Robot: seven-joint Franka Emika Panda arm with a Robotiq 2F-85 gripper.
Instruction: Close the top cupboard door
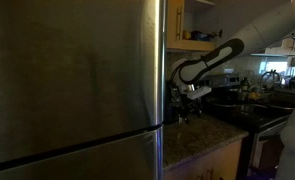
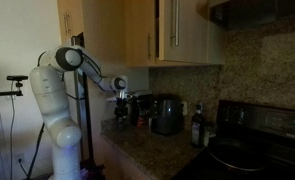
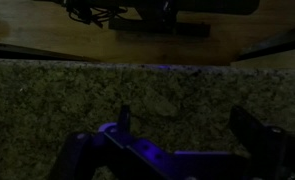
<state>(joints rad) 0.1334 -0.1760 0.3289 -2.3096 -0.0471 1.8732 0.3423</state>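
The top cupboard door (image 2: 138, 30) is a plain pale panel high on the wall, well above my gripper. In an exterior view it shows its broad grey inner face beside the open yellowish cabinet interior (image 1: 197, 22) with items inside. My gripper (image 2: 122, 98) hangs low over the granite counter, far below the door, and shows in both exterior views (image 1: 190, 95). In the wrist view the two fingers (image 3: 187, 125) are spread wide over speckled granite (image 3: 167, 85) with nothing between them.
A big stainless steel fridge (image 1: 77, 80) fills one side, close to the cupboard. On the counter (image 2: 147, 145) stand a dark appliance (image 2: 167, 115) and a bottle (image 2: 197, 125). A black stove (image 2: 252, 140) lies beyond. More closed wall cabinets (image 2: 192, 30) hang beside the door.
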